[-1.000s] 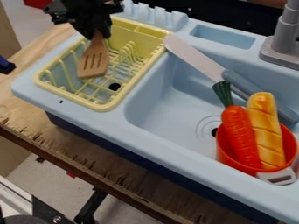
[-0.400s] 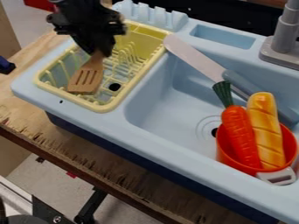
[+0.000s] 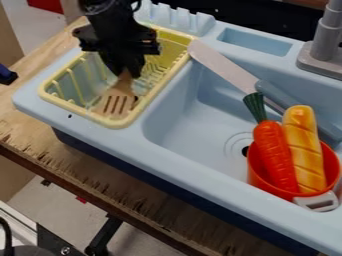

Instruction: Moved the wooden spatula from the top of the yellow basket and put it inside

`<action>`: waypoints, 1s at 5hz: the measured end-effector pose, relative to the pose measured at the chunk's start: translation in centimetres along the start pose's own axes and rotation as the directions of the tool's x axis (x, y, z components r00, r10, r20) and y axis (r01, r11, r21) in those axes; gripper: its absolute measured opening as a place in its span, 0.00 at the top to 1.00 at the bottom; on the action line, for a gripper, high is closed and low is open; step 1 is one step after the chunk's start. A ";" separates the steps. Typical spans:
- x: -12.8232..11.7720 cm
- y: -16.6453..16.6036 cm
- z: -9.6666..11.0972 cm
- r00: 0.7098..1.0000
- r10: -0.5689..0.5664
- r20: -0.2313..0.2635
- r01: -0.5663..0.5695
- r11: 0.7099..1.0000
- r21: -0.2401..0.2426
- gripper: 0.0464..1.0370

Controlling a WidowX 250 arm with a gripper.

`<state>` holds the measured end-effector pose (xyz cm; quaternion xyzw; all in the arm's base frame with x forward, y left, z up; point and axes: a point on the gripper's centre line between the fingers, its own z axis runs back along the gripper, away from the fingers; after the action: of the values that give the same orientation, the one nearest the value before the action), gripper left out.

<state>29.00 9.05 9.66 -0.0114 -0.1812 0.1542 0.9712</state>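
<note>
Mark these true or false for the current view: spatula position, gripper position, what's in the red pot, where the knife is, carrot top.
1. The slotted end of the wooden spatula is down inside the rim of the yellow basket. True.
2. The gripper is over the sink basin. False: it is over the yellow basket.
3. The carrot and the bread both stand in the red pot. True.
4. The knife is in the red pot. False: it lies slanted at the sink basin, outside the pot.
5. The carrot's green top points down into the pot. False: it points up and out.
</note>
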 end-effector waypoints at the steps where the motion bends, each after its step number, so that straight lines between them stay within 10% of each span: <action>1: 0.5 0.1 -0.1 0.999 0.036 0.016 -0.037 0.999 0.017 0.59; 3: 1.7 1.0 1.3 0.991 0.132 -0.002 -0.131 0.986 0.099 0.06; 5: 2.0 0.7 2.7 0.977 0.213 -0.020 -0.206 0.963 0.175 0.04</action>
<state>29.63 10.22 12.87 0.0506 -0.1462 0.2708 0.9501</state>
